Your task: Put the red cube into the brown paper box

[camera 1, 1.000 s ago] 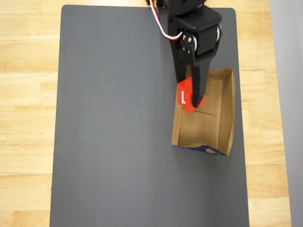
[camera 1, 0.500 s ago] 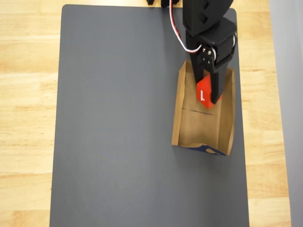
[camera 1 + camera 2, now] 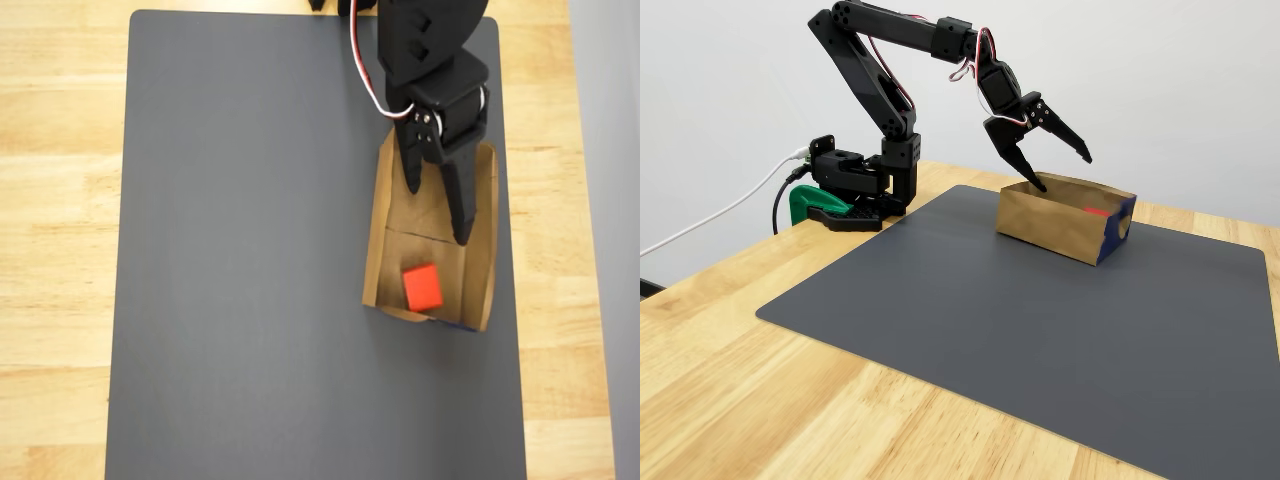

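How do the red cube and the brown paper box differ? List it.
The red cube is small, bright red and solid; the brown paper box is far larger, tan and an open tray. The cube lies inside; the box holds it, resting on the grey mat. Both are straight-edged and untouched by the open gripper.

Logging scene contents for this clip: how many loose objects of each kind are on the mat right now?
Red cube: 1, lying inside the box
Brown paper box: 1, on the grey mat
Total: 2 loose objects; the open gripper above the box holds nothing.
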